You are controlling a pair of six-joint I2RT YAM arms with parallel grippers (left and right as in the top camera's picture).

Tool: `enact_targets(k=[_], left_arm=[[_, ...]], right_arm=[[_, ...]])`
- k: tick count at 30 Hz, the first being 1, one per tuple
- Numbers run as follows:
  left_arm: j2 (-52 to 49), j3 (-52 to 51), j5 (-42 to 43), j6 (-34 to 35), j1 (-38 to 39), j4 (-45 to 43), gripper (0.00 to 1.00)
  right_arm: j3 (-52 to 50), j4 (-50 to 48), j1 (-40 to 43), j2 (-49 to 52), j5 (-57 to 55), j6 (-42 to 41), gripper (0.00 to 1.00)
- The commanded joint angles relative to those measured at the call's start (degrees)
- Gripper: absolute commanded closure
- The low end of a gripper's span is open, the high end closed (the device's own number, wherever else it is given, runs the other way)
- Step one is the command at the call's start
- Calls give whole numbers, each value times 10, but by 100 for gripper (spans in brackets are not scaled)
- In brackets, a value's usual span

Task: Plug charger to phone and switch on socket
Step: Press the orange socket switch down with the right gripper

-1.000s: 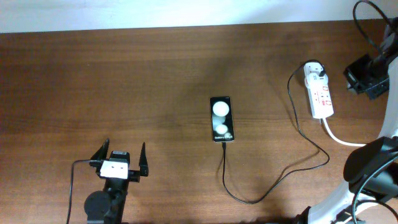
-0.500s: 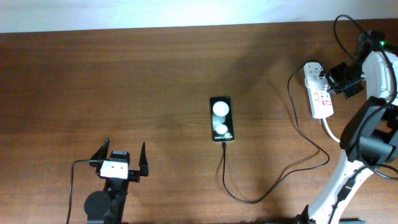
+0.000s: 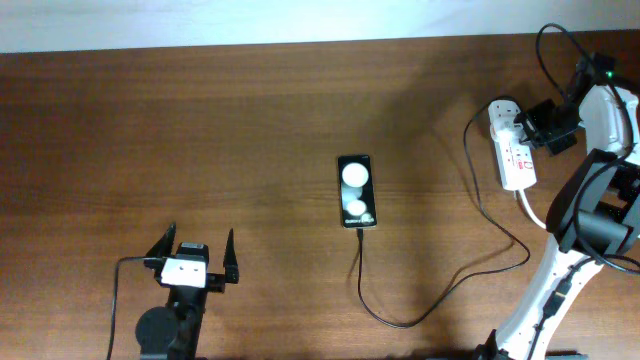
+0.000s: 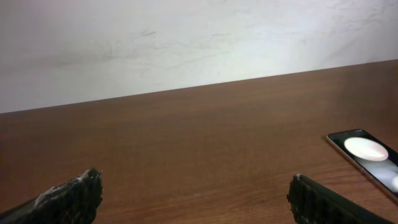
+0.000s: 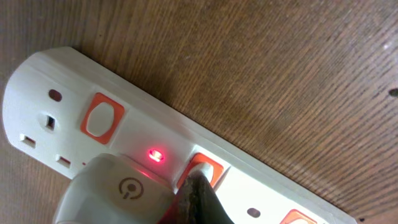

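Observation:
The phone (image 3: 358, 190) lies face up at the table's middle, also at the right edge of the left wrist view (image 4: 368, 153). The black charger cable (image 3: 400, 321) runs from the phone's near end in a loop to a plug head (image 3: 505, 108) seated in the white socket strip (image 3: 517, 150). In the right wrist view the plug head (image 5: 115, 190) looks pale grey. A red light (image 5: 155, 154) glows on the strip (image 5: 56, 87). My right gripper (image 5: 198, 182) is shut, its tip pressed on an orange switch (image 5: 208, 167). My left gripper (image 3: 192, 252) is open and empty, far left of the phone.
A thick white cord (image 3: 548, 222) leaves the strip's near end toward the right arm's base. A second orange switch (image 5: 101, 117) sits beside an unused outlet. The table's far edge meets a pale wall (image 4: 186, 43).
My right gripper has come in from the table's right edge onto the far end of the socket strip and now presses a switch. The left arm, phone and cable have not moved.

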State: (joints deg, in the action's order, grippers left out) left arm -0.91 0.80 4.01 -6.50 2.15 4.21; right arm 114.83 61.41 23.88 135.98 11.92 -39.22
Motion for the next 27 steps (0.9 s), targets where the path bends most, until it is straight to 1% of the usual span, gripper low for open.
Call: enact_targets(k=[1,3,6,10,11,17,20,23,24,26,27], left_arm=[[2,-3,-4,-11,-2,1,1],[2,-3,-4,-11,-2,1,1],[2,-3,-4,-11,-2,1,1],[2,-3,-4,-11,-2,1,1],[2,-3,-4,-11,-2,1,1],[2,-3,-4,-11,-2,1,1],[2,-3,-4,-11,-2,1,1],[2,-3,-4,-11,-2,1,1],[2,-3,-4,-11,-2,1,1],[2,-3,-4,-11,-2,1,1],[2,-3,-4,-11,-2,1,1]], right_arm=[[-14,8,-30,59,26,0,96],[-14,8,-40,59,15,25,96],[-14,31,-32,50,-27,30,96],[-13,49,2,-24,-31,30,96],[-13,53,3,-54,-31,30,96],[-13,78,-14,-155,-22,39,96],[-13,94,-51,-229,1,56,96],[-13,94,-126,-313,-3,80,96],[-13,93,-167,-349,-12,105,96],[-13,98,-232,-408,-69,115,96],[-13,100,-247,-422,-81,116,96]])
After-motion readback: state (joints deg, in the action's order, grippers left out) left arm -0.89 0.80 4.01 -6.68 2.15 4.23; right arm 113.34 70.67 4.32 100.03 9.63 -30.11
